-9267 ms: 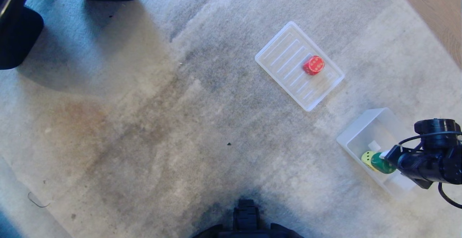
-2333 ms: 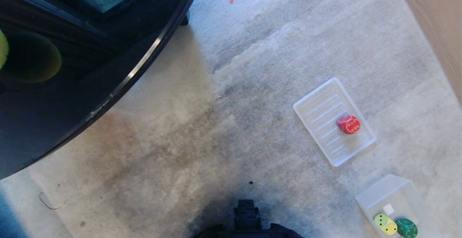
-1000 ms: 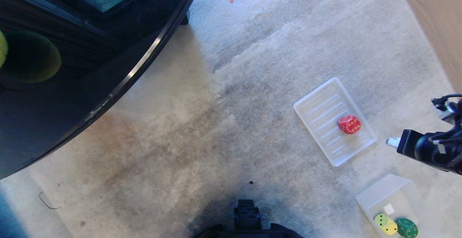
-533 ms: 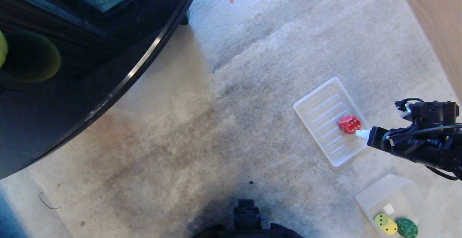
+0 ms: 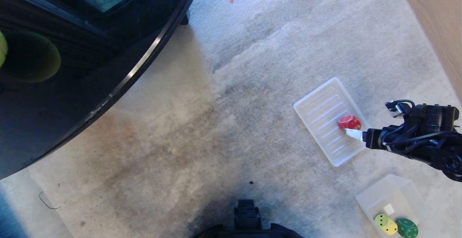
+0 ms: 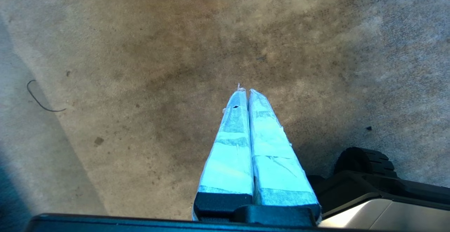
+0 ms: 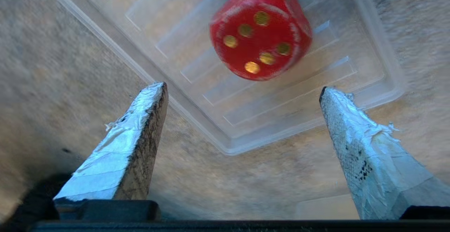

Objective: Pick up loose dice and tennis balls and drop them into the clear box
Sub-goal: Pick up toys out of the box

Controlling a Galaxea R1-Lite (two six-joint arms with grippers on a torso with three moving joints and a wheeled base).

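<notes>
Right gripper [image 7: 242, 89] is now hanging spread wide over the ribbed tray [image 5: 317, 108], red die [image 5: 349, 122] just ahead of its fingertips [image 7: 154, 95], nothing pinched. A second ago it was sitting off past the tray's right edge; half a second ago one fingertip was at the die. Die is resting near the tray's right edge. Clear box [image 5: 375, 194] on the carpet [image 5: 216, 122] is holding the yellow die [image 5: 385, 223] and green die [image 5: 407, 227]. Left gripper [image 6: 244, 90] is staying parked, fingers pressed together.
</notes>
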